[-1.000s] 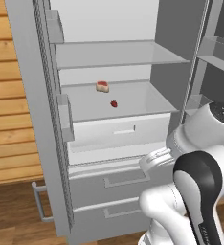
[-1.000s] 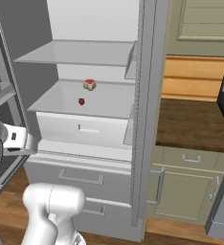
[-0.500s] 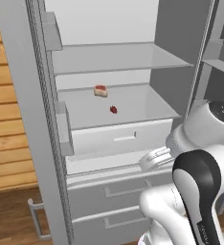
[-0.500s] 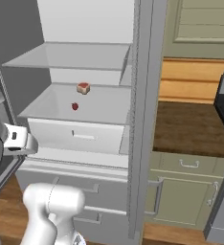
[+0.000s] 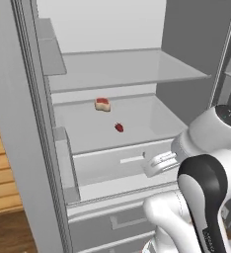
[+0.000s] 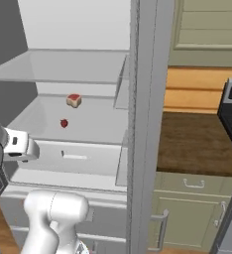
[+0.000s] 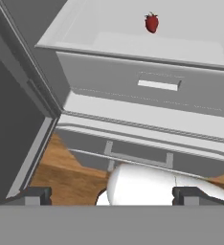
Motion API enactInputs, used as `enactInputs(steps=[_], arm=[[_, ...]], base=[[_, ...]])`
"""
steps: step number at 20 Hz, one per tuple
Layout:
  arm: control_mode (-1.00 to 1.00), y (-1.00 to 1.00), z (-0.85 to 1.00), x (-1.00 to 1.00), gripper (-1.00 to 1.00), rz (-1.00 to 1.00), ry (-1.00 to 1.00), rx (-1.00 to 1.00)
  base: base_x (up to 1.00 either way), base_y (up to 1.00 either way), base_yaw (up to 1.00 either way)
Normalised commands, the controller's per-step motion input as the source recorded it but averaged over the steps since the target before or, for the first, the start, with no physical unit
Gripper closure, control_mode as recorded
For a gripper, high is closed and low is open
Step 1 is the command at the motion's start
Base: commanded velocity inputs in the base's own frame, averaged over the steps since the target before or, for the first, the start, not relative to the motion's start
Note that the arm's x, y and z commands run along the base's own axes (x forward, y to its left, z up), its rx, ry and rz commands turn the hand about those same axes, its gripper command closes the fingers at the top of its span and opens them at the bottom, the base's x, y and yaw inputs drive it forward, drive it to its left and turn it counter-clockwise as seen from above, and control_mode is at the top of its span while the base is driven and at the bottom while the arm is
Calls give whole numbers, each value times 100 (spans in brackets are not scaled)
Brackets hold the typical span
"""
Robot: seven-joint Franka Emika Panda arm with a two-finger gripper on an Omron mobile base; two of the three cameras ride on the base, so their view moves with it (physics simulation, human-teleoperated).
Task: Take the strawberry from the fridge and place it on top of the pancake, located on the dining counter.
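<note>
Fridge [image 5: 33, 148] stands open, its left door swung wide. Block [image 5: 102, 104] with a red top lies far back on the lower shelf; strawberry [image 5: 119, 127] sits nearer and right of it. Gripper [image 7: 111, 195] hangs low before the drawers, fingers wide and empty.

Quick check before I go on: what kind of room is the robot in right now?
Most likely a home kitchen: an open fridge with a strawberry on its shelf, olive cabinets under a dark brown worktop, and a wood floor.
</note>
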Motion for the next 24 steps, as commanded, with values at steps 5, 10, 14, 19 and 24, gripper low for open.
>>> enactInputs(steps=[5, 10, 14, 19, 24], arm=[[100, 0, 0, 0, -100, 0, 0, 0], [100, 0, 0, 0, -100, 0, 0, 0], [-100, 0, -4, 77, -100, 0, 0, 0], [-100, 1, -13, 80, -100, -2, 2, 0], [-100, 13, -26, 65, -100, -2, 0, 0]], base=[[65, 5, 0], [57, 1, 0], [0, 0, 0], [0, 0, 0], [0, 0, 0]])
